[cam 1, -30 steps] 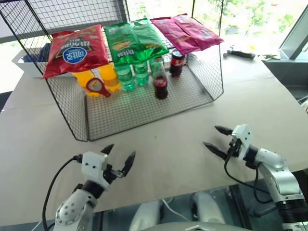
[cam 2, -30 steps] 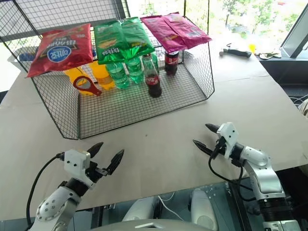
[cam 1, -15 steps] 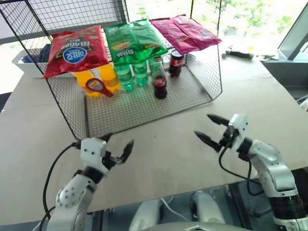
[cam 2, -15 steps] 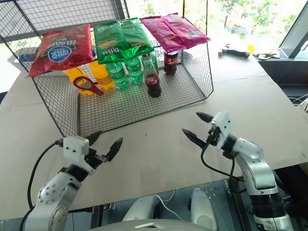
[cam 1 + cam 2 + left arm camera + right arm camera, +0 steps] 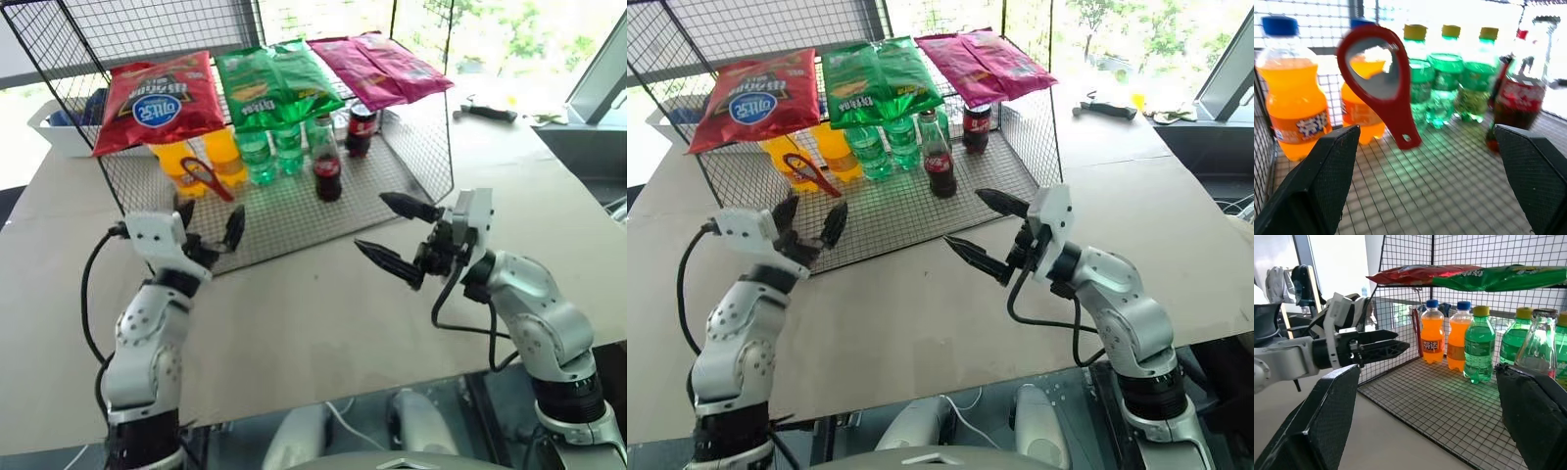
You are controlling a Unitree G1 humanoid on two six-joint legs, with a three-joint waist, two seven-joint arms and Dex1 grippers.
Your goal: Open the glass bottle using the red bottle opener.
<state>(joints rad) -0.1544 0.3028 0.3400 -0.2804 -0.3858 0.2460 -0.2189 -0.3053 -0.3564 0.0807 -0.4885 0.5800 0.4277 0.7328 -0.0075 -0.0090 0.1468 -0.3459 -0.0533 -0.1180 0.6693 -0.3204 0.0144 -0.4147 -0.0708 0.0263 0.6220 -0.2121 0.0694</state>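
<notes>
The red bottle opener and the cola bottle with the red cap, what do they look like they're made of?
The red bottle opener looks like smooth, slightly glossy plastic or coated metal; hard to say which. The cola bottle looks like clear glass, see-through above the dark liquid.

Wire rack (image 5: 431, 147): black mesh grid. Snack bags on its top shelf: red bag (image 5: 157, 103) with a blue and white oval mark, green bag (image 5: 269, 83) with a yellow and red mark, magenta bag (image 5: 382, 64). Orange bottles (image 5: 1295, 98): orange drink, blue caps, orange label with white lettering. Green bottles (image 5: 1442, 78): green with yellow caps. Glass bottle (image 5: 326, 162): clear neck, dark brown liquid, red label. Bottle opener (image 5: 1378, 78): red with a grey metal plate inside the ring. Table (image 5: 323, 313): plain beige. Both grippers: white housings, black fingers with a fine dotted texture.
</notes>
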